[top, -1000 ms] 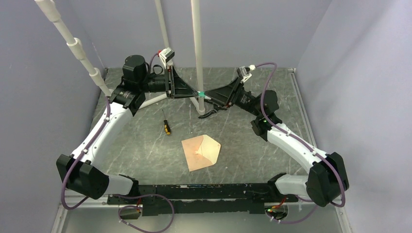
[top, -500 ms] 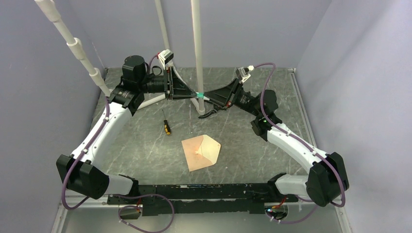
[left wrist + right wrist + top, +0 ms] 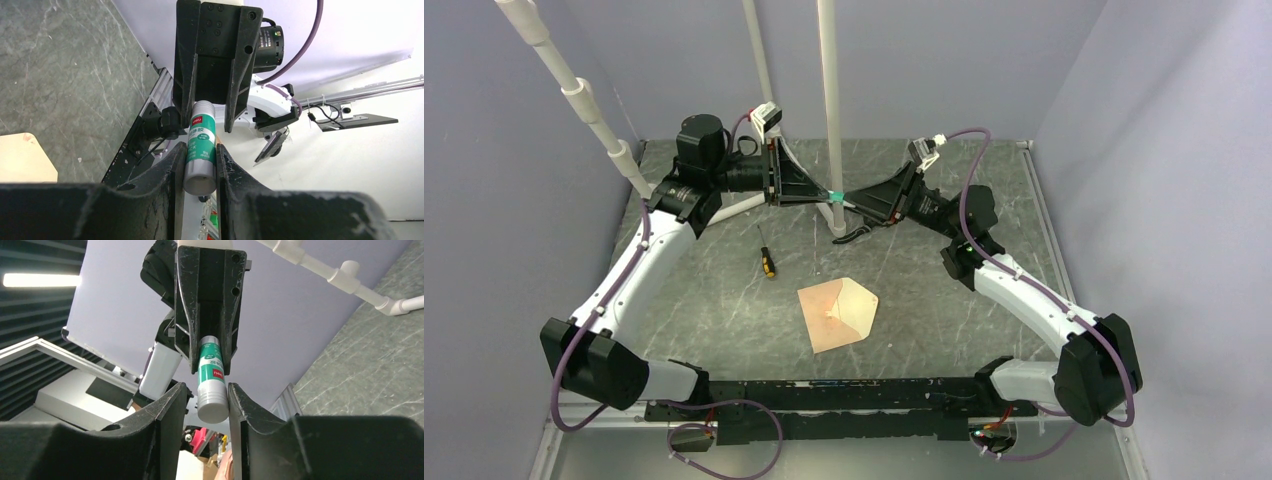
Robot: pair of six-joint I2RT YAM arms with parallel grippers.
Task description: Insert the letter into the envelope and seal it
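The left pincer (image 3: 201, 156) is clamping one end of the glue stick (image 3: 837, 194) above the desk (image 3: 724, 300), and the right pincer is closing around the other. The envelope (image 3: 837, 314) is lying flat below.

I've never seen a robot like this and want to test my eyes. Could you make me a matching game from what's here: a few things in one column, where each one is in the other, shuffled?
Things
1. glue stick
2. envelope
3. screwdriver
4. white pole

Places
A. lying flat mid-table, pointed flap towards the right
B. standing upright at the back
C. held in the air between the left gripper and the right gripper
D. lying on the table, handle yellow and black

Pairs: 1-C, 2-A, 3-D, 4-B
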